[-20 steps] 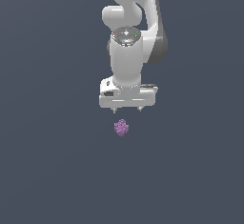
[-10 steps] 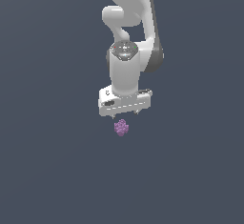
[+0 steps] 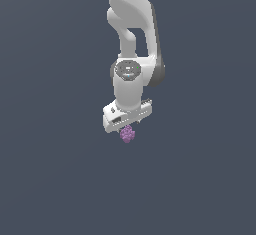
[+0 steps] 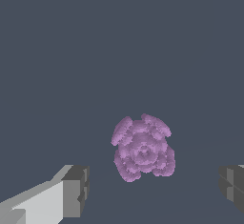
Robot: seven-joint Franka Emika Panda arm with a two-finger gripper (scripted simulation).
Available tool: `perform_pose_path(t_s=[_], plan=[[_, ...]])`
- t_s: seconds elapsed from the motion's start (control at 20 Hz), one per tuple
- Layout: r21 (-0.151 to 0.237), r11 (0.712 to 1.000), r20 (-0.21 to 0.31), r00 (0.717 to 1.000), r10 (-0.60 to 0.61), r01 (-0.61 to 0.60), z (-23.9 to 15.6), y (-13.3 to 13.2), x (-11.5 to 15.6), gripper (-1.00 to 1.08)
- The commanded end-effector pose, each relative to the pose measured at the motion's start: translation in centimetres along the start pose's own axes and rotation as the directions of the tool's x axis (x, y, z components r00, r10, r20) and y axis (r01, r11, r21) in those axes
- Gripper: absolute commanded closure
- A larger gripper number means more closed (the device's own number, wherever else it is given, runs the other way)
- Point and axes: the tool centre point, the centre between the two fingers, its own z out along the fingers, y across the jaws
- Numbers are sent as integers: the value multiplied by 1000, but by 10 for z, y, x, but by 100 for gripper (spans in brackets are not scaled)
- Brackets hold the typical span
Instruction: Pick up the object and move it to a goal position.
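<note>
on the flat dark grey floor (image 3: 55, 179) sits the object (image 3: 128, 134), a tiny purple lump made of many little bumps, like a bunch of grapes. no edge or corner of the floor shows in either view, so i cannot say which part of the floor it is on.

right above it is the gripper (image 3: 127, 125), at the end of the big white arm (image 3: 131, 39) that reaches down from the top of the exterior view. in that view the purple lump peeks out just under the white hand, and it looks much smaller than the hand.

from the wrist view, the gripper (image 4: 155, 192) is spread wide apart. its grey fingertips (image 4: 76, 190) stand one on each side of the object (image 4: 142, 147), and there is a gap on both sides. they are not touching it. the gripper is not squeezing anything.
</note>
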Motion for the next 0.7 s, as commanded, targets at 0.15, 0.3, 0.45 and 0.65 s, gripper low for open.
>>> perform_pose_path(t_s=[0.15,0.3,0.45,0.65], plan=[[0,995,7,995,-98,98,17,2,-3,-92],[1,991,10,991,-131,131,23,3,-4,-92],[2,989,11,989,-151,151,26,4,-4,-92],[2,988,12,988,-152,152,27,4,-5,-92]])
